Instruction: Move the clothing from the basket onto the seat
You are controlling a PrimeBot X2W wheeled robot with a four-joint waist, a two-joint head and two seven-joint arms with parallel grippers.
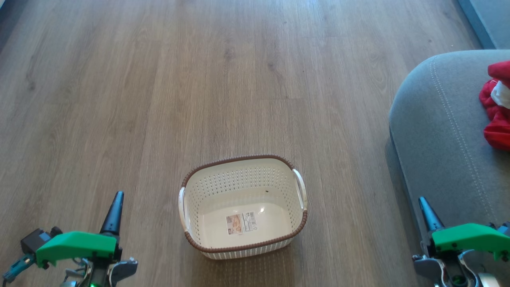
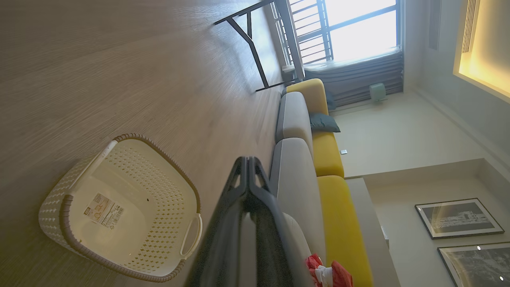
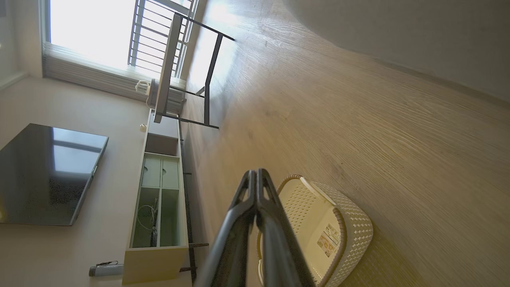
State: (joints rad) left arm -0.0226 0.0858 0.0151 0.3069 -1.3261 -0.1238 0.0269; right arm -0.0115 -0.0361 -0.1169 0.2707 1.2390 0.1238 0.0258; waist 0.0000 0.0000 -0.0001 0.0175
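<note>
Now clothing [image 1: 497, 107] lies on seat [image 1: 438, 131], far right; basket [image 1: 243, 239] stands on floor [image 1: 159, 79], centre; left hand [image 1: 118, 197] and right hand [image 1: 422, 201] both pinched shut

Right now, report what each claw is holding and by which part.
Nothing is held. The left claw and the right claw are both shut and empty; the clothing lies on the seat.

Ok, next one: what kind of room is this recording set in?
Most likely a home living room: a long grey-and-yellow upholstered sofa, a large dark flat-screen television on the wall above a low pale media cabinet, and wood-plank flooring with a cream perforated plastic laundry basket standing on it.
</note>
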